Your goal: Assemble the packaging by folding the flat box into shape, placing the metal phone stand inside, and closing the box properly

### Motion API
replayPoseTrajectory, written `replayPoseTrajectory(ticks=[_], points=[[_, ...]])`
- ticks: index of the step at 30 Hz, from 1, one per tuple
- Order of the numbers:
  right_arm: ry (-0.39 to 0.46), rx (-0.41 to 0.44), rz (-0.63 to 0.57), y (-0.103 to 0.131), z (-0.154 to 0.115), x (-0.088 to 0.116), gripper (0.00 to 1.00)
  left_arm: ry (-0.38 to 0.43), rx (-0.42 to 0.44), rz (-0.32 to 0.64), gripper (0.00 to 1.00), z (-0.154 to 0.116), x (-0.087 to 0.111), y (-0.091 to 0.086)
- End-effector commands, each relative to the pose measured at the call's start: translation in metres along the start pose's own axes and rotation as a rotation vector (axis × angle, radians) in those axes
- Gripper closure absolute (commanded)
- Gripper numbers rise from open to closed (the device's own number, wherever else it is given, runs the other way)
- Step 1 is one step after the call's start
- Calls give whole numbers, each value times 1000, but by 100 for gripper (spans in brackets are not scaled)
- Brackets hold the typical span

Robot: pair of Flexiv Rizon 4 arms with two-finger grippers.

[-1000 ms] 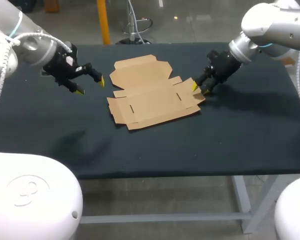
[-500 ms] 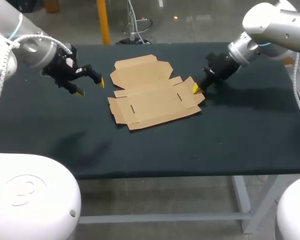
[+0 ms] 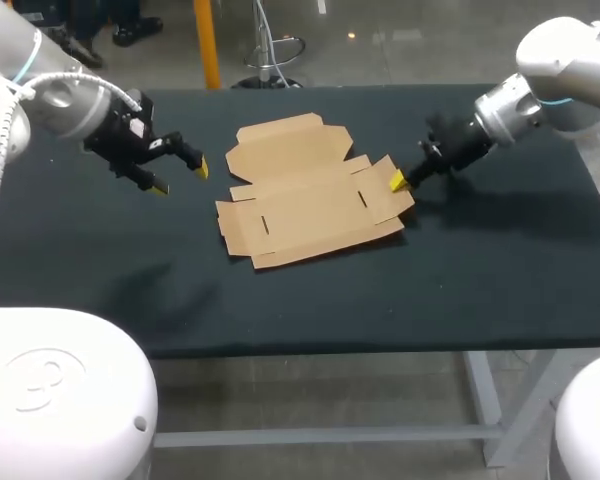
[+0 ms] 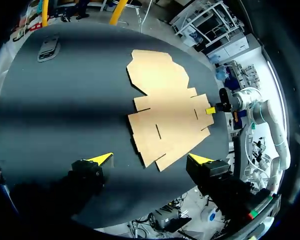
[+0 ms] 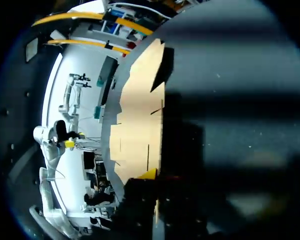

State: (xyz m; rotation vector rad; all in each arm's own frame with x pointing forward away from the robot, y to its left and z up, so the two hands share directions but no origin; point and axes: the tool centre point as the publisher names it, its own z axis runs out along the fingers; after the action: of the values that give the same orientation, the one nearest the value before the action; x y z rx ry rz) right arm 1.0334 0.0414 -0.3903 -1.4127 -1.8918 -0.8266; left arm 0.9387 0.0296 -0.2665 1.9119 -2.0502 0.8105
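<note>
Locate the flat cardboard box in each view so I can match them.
Head view: flat box at the middle of the table, between both arms.
Left wrist view: flat box ahead of the open left hand.
Right wrist view: flat box right ahead of the right hand.
Shared landmark: the right hand at the box's flap edge, in all three.

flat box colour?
The flat box is plain tan-brown cardboard, clearest in the head view.
</note>
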Motion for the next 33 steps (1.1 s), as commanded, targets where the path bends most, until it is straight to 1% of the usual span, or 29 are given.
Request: replayPoseTrajectory(ticks=[1,10,13,15,16,19,22,24,26,29,30,32,33], points=[[-17,-152,14,-25,1,9,100,-1,-2,-1,0,-1,0,2],[-12,-234,68,-52,8,16,100,7,-6,3,0,-1,-1,6],[2,-248,90,-60,10,17,100,8,-7,5,0,-1,-1,7],[-6,-248,99,-66,14,19,100,9,-8,5,0,0,-1,8],[2,-238,107,-69,16,19,98,9,-9,5,0,0,-1,8],[-6,-210,119,-75,19,19,79,10,-10,5,0,1,-2,9],[-5,-190,131,-76,17,17,63,11,-13,3,0,3,-2,9],[-12,-170,139,-76,13,16,58,11,-16,3,0,4,-2,8],[-9,-152,138,-75,9,15,55,12,-18,4,0,5,-1,8],[-6,-120,145,-71,2,13,55,13,-22,3,0,7,-1,7],[-5,-115,149,-70,0,13,56,14,-23,3,0,8,-1,7],[-5,-70,142,-65,-2,11,58,14,-24,2,0,9,-1,6],[-6,-60,144,-63,-3,10,60,13,-25,2,0,9,0,6]])
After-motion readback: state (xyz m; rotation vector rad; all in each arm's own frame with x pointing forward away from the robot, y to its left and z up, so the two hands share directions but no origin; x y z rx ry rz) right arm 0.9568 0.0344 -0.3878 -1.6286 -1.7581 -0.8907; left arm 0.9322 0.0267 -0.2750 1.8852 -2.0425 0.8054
